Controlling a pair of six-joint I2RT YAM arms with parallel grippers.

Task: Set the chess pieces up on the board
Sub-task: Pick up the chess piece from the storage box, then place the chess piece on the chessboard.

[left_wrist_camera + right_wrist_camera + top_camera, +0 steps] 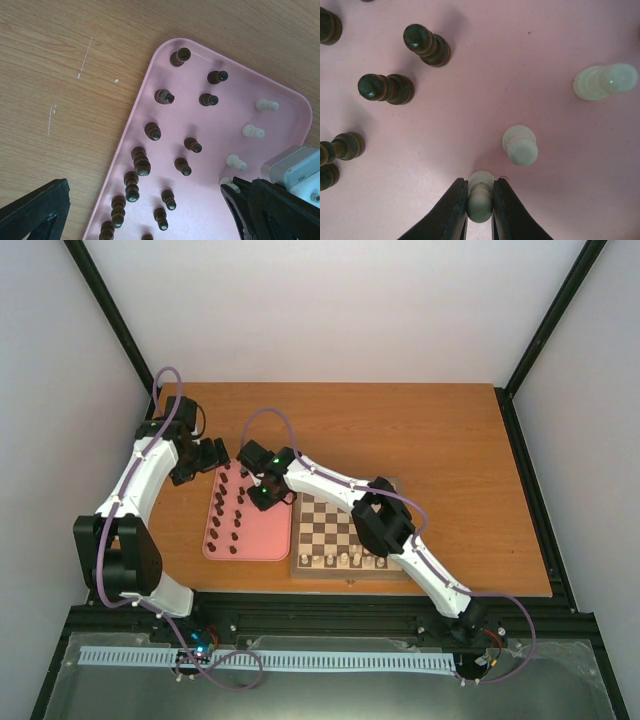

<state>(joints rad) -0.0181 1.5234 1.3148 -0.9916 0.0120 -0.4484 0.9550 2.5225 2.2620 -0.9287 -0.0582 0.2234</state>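
The pink tray (pixel 262 540) holds many dark brown chess pieces (pixel 232 510) and a few cream ones. My right gripper (pixel 262 496) is down in the tray, shut on a cream pawn (pixel 480 199) that stands on the tray floor (pixel 485 100); the right gripper (pixel 480 206) shows its jaws pressed on both sides of the pawn. Two more cream pieces (pixel 520 145) stand just beyond. My left gripper (pixel 207 458) hovers open over the tray's far left corner, with dark pieces (pixel 141 162) beneath the left gripper (pixel 165 227). The board (pixel 345 530) lies to the right of the tray, with cream pieces (pixel 345 560) on its near row.
The orange-brown table (pixel 420 430) stretches behind and to the right of the board. Black frame posts stand at the far corners. In the left wrist view the right arm's wrist camera (pixel 295 167) and fingers (pixel 240 200) sit at the tray's right side. Bare table (pixel 60 75) lies left of the tray.
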